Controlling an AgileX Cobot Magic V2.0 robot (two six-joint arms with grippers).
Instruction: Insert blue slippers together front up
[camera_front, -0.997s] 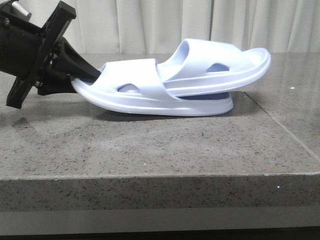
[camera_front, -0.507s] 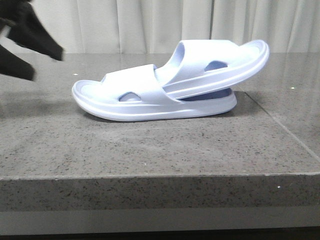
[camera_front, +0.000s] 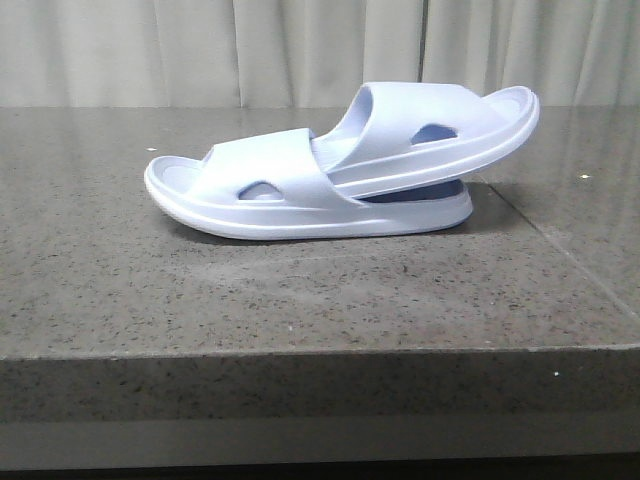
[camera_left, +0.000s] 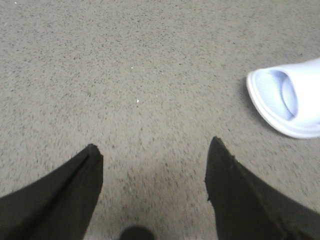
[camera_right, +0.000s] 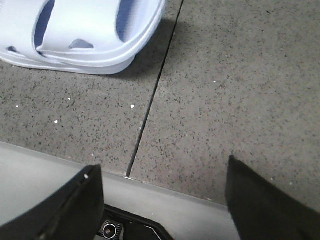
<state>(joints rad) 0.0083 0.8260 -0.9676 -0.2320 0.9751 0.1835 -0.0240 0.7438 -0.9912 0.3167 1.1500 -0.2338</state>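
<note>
In the front view, no arm or gripper is seen. The blue slippers (camera_front: 340, 165) are found nested on the grey speckled stone table (camera_front: 300, 300), side on to the camera. The lower slipper (camera_front: 250, 195) rests sole down on the stone, its open end pointing to the robot's left. The upper slipper (camera_front: 440, 125) is pushed under the lower one's strap and is tilted, its free end raised toward the right above the lower sole. A seam in the stone (camera_front: 555, 250) runs just to the right of the pair. Pale curtains (camera_front: 300, 50) hang behind the table.

In the left wrist view, the left gripper (camera_left: 152, 155) is seen with its jaws spread wide and nothing held between them; only bare stone shows in the gap. One rounded end of a slipper (camera_left: 290, 102) appears at the edge of the picture, well apart from both fingers and outside the gap.

In the right wrist view, the right gripper (camera_right: 162, 177) is likewise held wide open and grasps nothing. Between its dark fingers (camera_right: 55, 210) the table's front edge and the seam are seen. The nested pair (camera_right: 85, 35) lies beyond the fingertips, apart from them, on the far side of the seam from most of the gap. No contact with either slipper is shown.
</note>
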